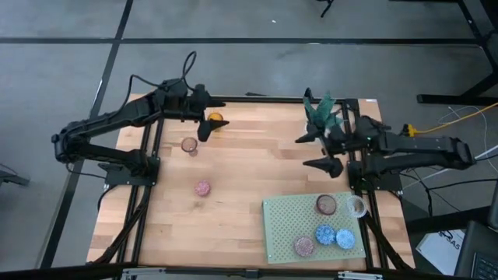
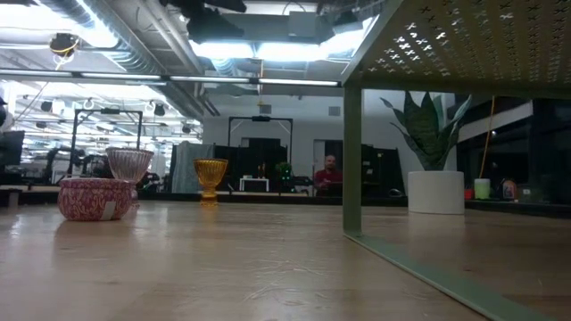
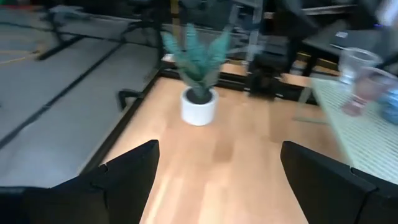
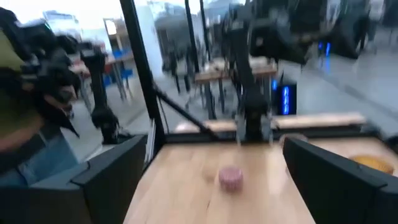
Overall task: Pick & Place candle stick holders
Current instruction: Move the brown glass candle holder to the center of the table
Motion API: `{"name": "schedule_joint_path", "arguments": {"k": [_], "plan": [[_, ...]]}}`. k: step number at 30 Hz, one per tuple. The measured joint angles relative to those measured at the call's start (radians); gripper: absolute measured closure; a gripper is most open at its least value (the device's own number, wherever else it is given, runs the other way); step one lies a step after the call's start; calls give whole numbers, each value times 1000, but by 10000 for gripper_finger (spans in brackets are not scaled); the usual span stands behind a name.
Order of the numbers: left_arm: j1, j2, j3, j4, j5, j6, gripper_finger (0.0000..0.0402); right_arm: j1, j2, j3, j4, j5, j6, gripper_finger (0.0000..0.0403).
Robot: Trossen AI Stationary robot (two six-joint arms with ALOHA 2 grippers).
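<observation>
Amber holder [image 1: 215,118] beside left claw [image 1: 204,128]

Bare wood lies open across the table's [image 1: 233,225] middle; only the pink holder, clear holder and amber holder stand left, the potted plant [image 1: 320,113] far right.

**Open workshop with bright ceiling lights**

Long white ceiling lights [image 2: 268,49] glare above exposed silver ducting [image 2: 134,45]. A grey concrete floor [image 1: 257,66] surrounds the pale wooden table [image 1: 241,179]. A person [image 2: 328,174] sits far back among dark desks.
</observation>
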Motion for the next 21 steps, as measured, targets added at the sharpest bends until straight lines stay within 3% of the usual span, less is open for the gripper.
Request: {"name": "schedule_joint_path", "arguments": {"k": [4, 12, 16, 21], "plan": [[35, 19, 0, 15, 51, -14, 68, 1, -105, -155, 149, 9, 14, 20], [92, 45, 1, 106, -168, -57, 68, 0, -270, -323, 180, 221, -7, 20], [92, 60, 1, 94, -250, -113, 68, 0, -335, -370, 176, 217, -59, 20], [92, 116, 5, 85, -277, -175, 68, -1, -462, -466, 183, 212, -60, 20]]}}
